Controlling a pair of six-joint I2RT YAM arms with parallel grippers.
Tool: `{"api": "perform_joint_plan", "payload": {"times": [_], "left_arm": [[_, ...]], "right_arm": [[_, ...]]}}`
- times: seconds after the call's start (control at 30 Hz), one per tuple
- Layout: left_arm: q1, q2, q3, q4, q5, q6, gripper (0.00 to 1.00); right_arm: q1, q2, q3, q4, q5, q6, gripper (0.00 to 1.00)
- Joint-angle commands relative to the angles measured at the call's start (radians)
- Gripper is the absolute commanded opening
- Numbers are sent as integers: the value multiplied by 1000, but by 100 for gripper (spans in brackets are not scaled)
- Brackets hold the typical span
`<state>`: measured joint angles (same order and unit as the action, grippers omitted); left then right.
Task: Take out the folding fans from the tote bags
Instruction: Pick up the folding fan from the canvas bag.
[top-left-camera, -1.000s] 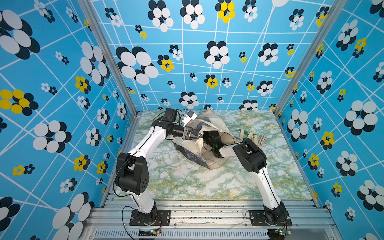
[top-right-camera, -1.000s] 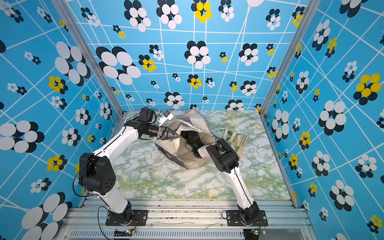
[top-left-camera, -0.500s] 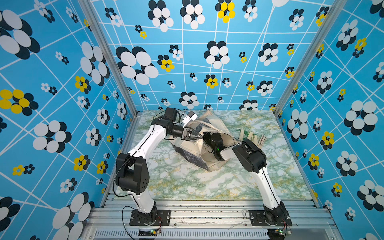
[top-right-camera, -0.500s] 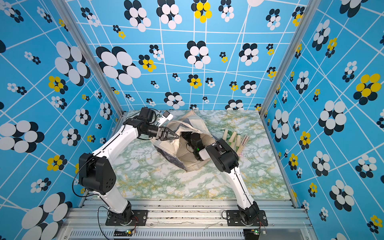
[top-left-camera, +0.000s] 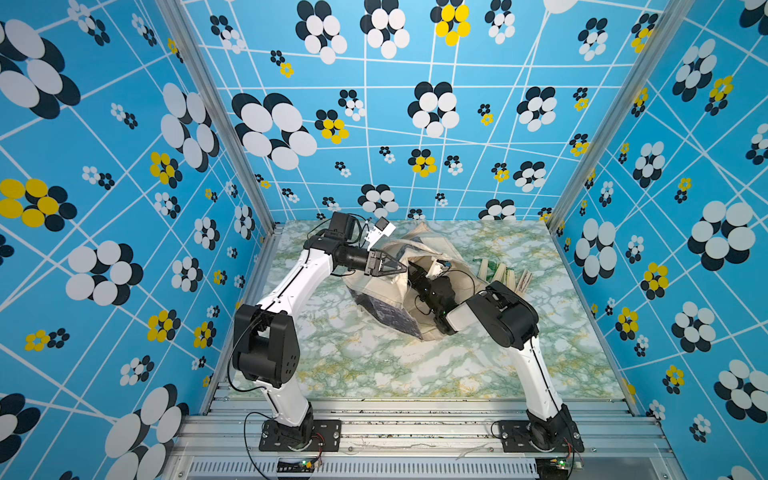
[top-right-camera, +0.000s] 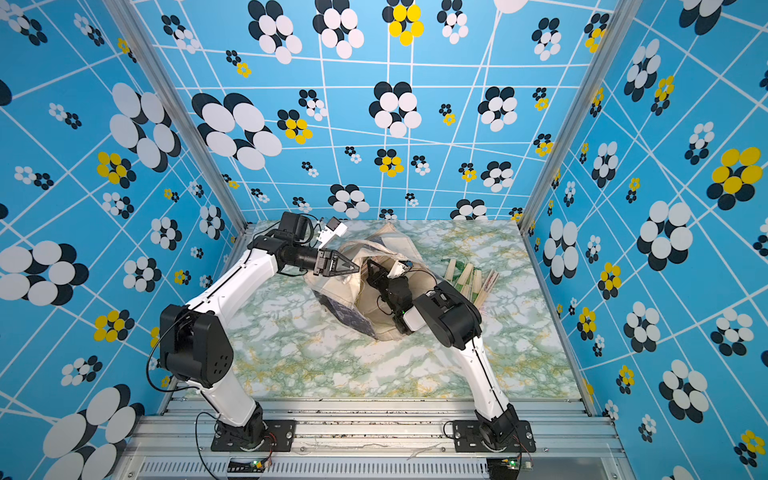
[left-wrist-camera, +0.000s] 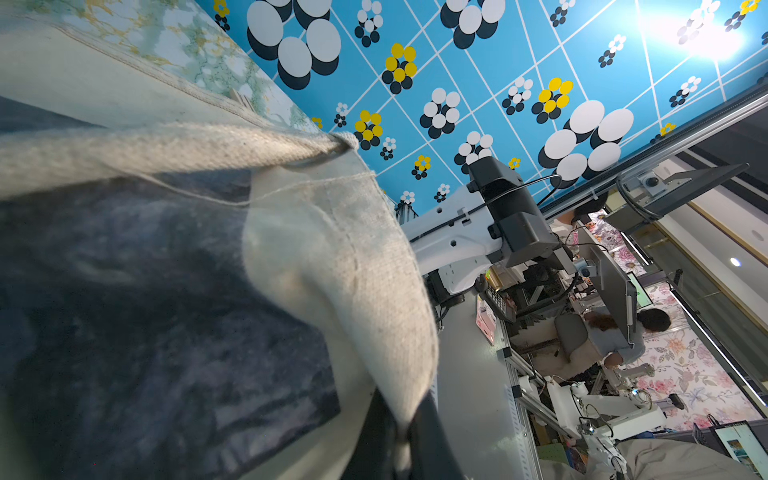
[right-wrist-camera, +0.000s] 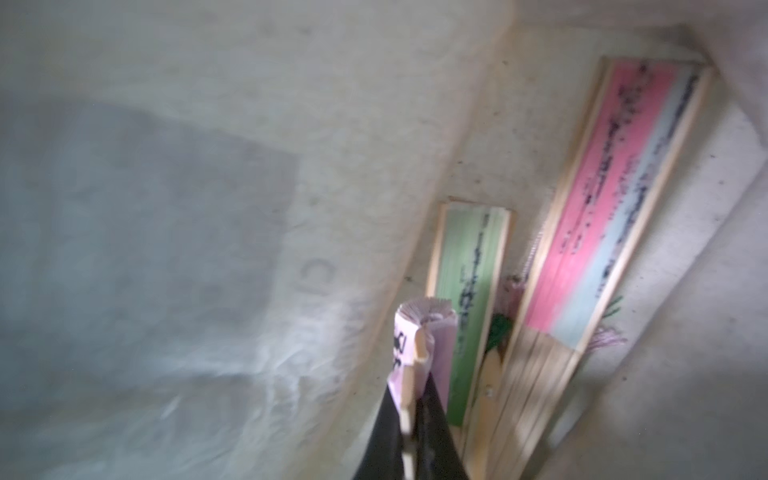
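Note:
The cream tote bag (top-left-camera: 388, 291) with dark printed panels lies mid-table in both top views, its mouth held up. My left gripper (top-left-camera: 400, 268) is shut on the bag's cream rim (left-wrist-camera: 374, 291), pinching the cloth between its black fingers (left-wrist-camera: 436, 440). My right gripper (top-right-camera: 371, 269) reaches inside the bag. The right wrist view shows it (right-wrist-camera: 409, 399) shut on a purple folding fan (right-wrist-camera: 415, 328). A green fan (right-wrist-camera: 469, 291) and a pink fan (right-wrist-camera: 615, 199) lie beyond it against the bag's inner wall. Several more fans (top-right-camera: 467, 276) lie on the table right of the bag.
Blue flowered walls (top-left-camera: 124, 208) close in the marble table (top-left-camera: 374, 365) on three sides. A metal rail (top-left-camera: 415, 424) with both arm bases runs along the front edge. The right arm's elbow (top-left-camera: 507, 316) hangs just in front of the loose fans.
My right gripper has closed on the purple fan inside the bag. The left gripper keeps its hold on the rim and has hardly moved.

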<state>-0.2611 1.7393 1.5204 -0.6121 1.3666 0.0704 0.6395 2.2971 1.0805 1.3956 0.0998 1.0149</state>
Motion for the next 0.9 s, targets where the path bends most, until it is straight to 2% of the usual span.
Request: {"api": "perform_joint_plan", "payload": {"times": [0.0,0.4,0.87], "left_arm": [[11,11,4,46,42,-13,0],[23,10,-9,66,50,-18,0],[45,27,-31,134,57,-65,0]], "right_arm": [[21,-82,-62,11,-2,-115,4],[81,-380,-351,11,58,-348,1],[89,-760,-600,9,-5,-588,0]]}}
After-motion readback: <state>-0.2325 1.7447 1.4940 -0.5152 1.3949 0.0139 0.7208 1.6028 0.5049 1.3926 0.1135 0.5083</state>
